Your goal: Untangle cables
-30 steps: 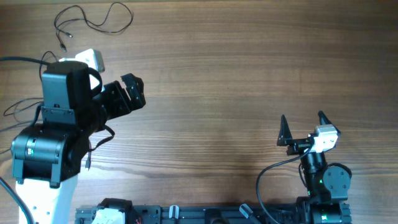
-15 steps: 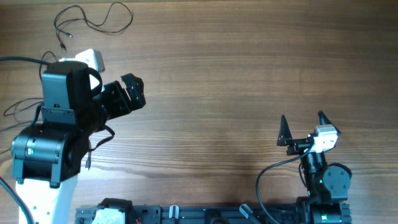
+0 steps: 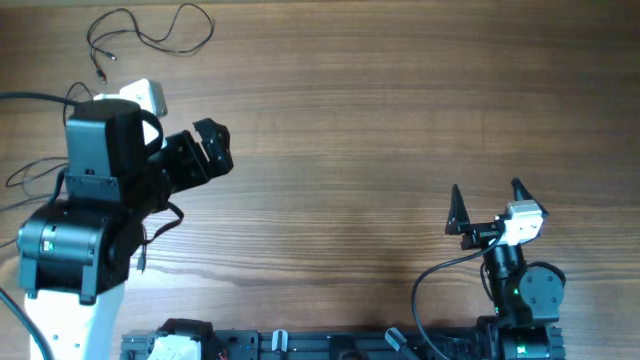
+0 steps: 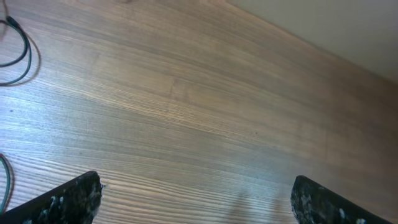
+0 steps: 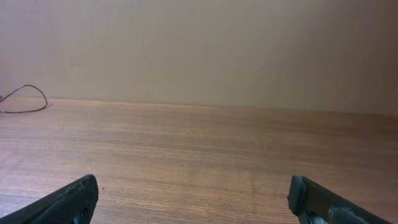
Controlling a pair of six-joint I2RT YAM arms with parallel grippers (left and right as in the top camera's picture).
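Lying loosely looped near the surface's (image 3: 400,120) far-left corner, the thin black cable (image 3: 152,40) sits at 11 o'clock from the left jaws, well apart. The left jaws and right jaws both gape wide, empty.

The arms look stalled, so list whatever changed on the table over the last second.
Nothing visibly changed. The left tool and right tool stay open and empty in the same spots, and the loosely looped cable lies untouched at the far left.

Thin black cables (image 3: 150,40), loosely looped, far left
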